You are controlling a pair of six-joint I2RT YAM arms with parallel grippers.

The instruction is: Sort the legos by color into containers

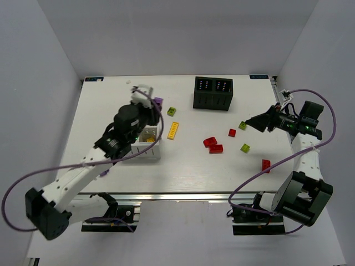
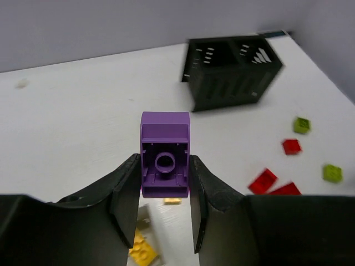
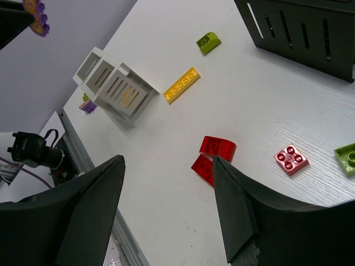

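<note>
While the purple brick is being pinched in the left gripper, at the centre of the wrist frame, a slip is being risked. Only its lower half is being clamped, and the upper half is being left proud of the fingertips, so a tilt or a twist out of the grip could be caused by any jolt.

In the top view the brick is being carried upper left of centre, just above the white box in the picture. Whether it is hanging right over a compartment cannot be told. A yellow brick is being seen inside that box, so a colour mix could be caused by a release over the wrong cell. A bounce onto the table could be caused by a release over the rim.

The purple brick is being shown underside-on: glossy, hollow, with one round tube in the middle and a smooth face above.

The right gripper is being held wide apart and empty at the right edge of the top frame. In its own view it is being pointed towards the loose red bricks.
</note>
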